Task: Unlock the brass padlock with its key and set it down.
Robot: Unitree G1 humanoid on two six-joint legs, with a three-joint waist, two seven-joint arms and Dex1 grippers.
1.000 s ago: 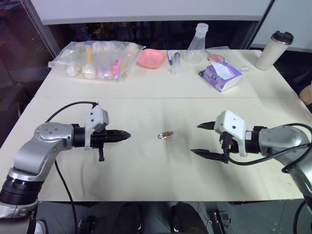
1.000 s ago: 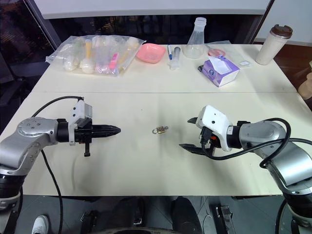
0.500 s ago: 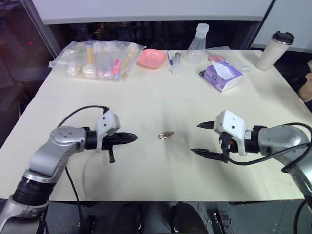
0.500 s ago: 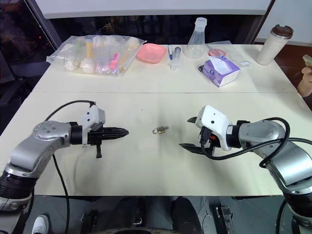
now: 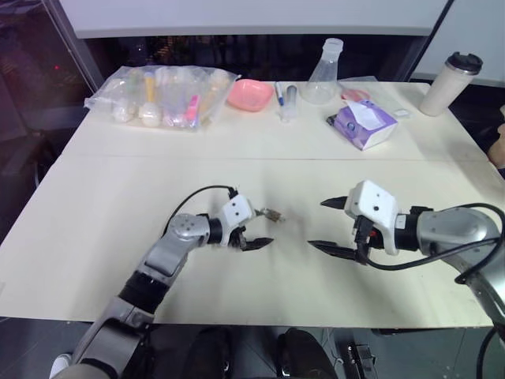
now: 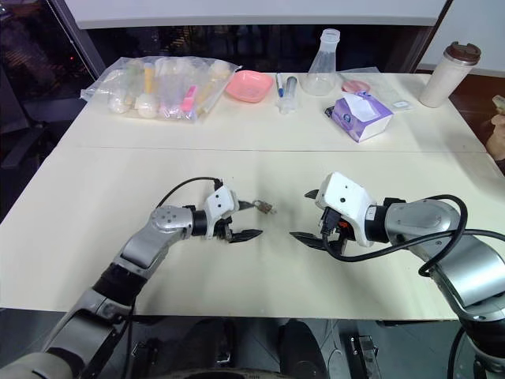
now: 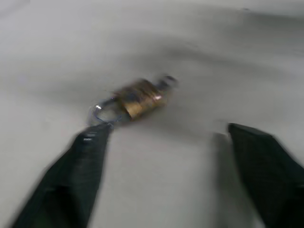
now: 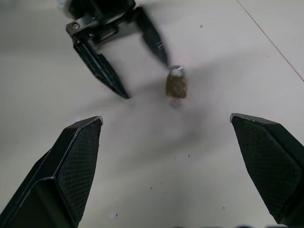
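The brass padlock (image 5: pixel 271 214) lies on its side on the cream table (image 5: pixel 118 197), near the middle. A small silvery stub at its end (image 8: pixel 176 101) looks like the key; I cannot make it out clearly. My left gripper (image 5: pixel 264 227) stands open right at the padlock. One of its fingertips (image 7: pixel 95 134) touches the shackle loop, while the other rests on bare table. The padlock (image 7: pixel 141 97) sits just beyond that gap, not between the fingers. My right gripper (image 5: pixel 316 224) hovers open a short way to the right, empty and facing the padlock (image 8: pixel 176 86).
Along the far edge sit a clear bag of bottles (image 5: pixel 162 95), a pink dish (image 5: pixel 250 93), a glass flask (image 5: pixel 326 71), a purple tissue pack (image 5: pixel 361 125) and a tumbler (image 5: pixel 450 83). A person's hand (image 5: pixel 499 146) shows at the right edge.
My left gripper has swung right and forward across the table to the padlock and has gone from shut to open. The right gripper has stayed put, but the padlock has turned a little.
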